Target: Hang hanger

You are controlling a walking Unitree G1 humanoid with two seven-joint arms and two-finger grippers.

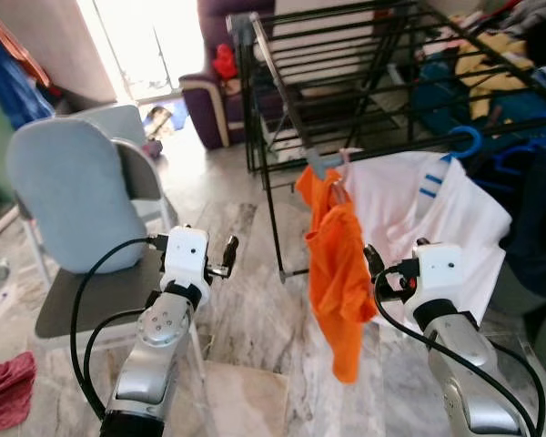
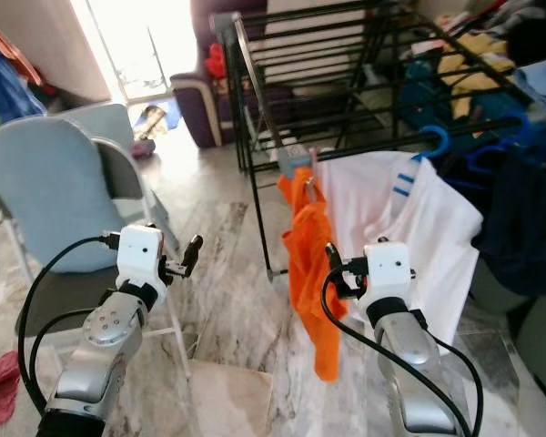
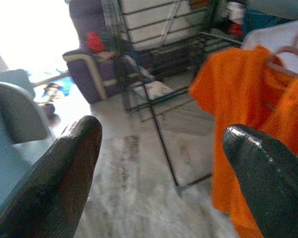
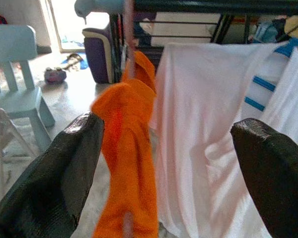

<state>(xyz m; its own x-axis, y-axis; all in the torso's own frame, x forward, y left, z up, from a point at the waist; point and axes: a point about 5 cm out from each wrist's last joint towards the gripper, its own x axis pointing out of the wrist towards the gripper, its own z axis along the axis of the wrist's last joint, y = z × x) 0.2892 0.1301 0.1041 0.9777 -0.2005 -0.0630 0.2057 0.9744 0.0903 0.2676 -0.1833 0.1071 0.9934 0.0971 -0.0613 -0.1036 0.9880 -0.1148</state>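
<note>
Hanging from the drying rack (image 1: 346,100) at 12 o'clock are at least three garments: one orange shirt (image 1: 338,273), one white shirt (image 1: 437,228) and one dark navy garment. Both the left gripper (image 3: 161,163) and right gripper (image 4: 169,168) are spread, empty.

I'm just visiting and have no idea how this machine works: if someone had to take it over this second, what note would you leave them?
Left tool: open, holds nothing, raised in front of the grey chair.
Right tool: open, holds nothing, just right of the orange shirt.
Orange shirt: on a pink hanger, hooked over the front rail of the black drying rack, beside a white shirt on a blue hanger.
Done: the hanger looks hung.
Left: probably only checking that the hook sits firmly, then backing off.
</note>
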